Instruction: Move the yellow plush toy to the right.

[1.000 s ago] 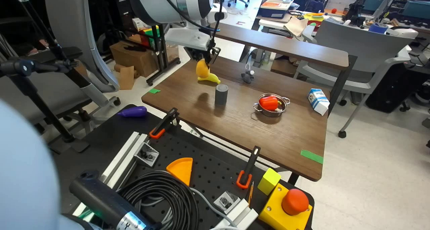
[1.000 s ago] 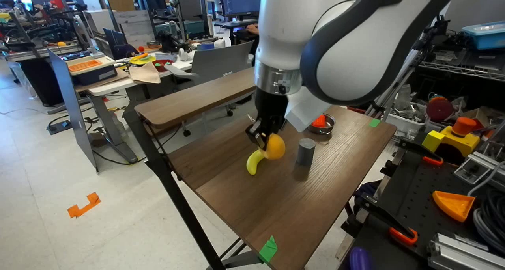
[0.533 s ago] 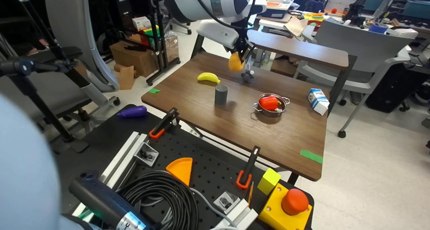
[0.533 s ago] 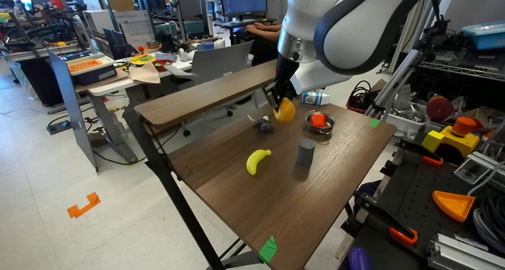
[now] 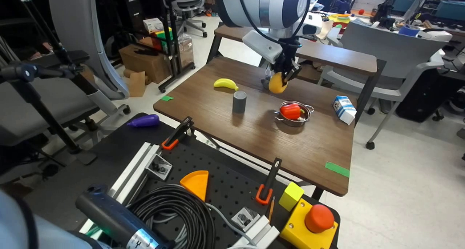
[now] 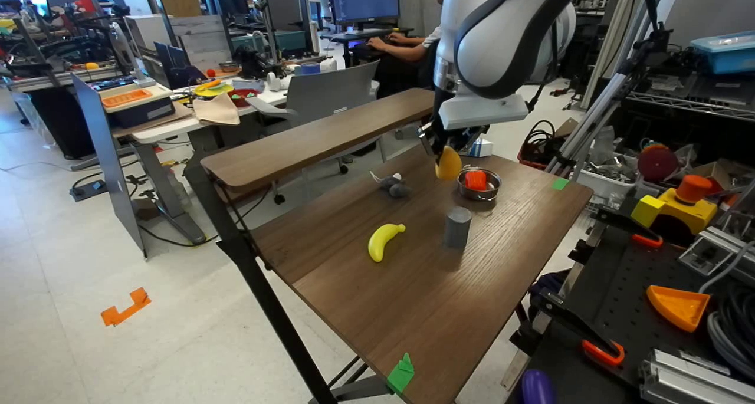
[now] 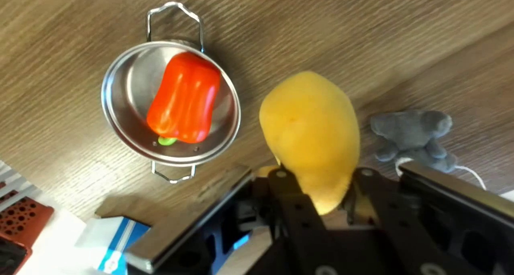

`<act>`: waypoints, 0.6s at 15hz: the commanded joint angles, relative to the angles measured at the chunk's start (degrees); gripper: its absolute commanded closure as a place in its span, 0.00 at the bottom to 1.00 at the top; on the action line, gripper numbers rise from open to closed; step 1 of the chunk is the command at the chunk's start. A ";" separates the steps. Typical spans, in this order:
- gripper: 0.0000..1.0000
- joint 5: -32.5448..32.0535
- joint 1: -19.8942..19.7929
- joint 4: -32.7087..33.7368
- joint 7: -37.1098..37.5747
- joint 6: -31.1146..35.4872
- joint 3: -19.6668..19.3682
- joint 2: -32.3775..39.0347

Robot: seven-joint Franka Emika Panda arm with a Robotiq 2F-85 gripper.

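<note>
The yellow plush toy [image 5: 277, 84] is a round, deep orange-yellow ball-like toy. It also shows in an exterior view [image 6: 449, 164] and fills the middle of the wrist view [image 7: 313, 122]. My gripper [image 7: 321, 176] is shut on it, with one finger on each side of its narrower end. The gripper also shows in an exterior view [image 5: 287, 73]. It holds the toy above the wooden table [image 5: 203, 96], between the metal pot and the grey mouse-like toy. The fingers hide part of the toy.
The metal pot [image 7: 172, 161] holds a red pepper [image 7: 186, 98]. The grey mouse-like toy [image 7: 413, 134] lies on the other side. A grey cup [image 5: 239, 102], a banana [image 5: 226, 83] and a blue-white carton [image 5: 344, 109] are on the table. A raised shelf [image 5: 327, 54] runs along one edge.
My gripper has carried the yellow plush toy away from above the banana, past the grey mouse-like toy, towards the pot. The toy stays in the gripper; the things on the table have not moved.
</note>
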 commanded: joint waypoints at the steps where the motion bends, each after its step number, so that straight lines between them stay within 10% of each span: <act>1: 0.95 2.85 -2.86 5.99 -0.68 -6.49 3.85 4.51; 9: 0.95 4.21 -4.54 12.20 -0.96 -14.51 6.73 9.79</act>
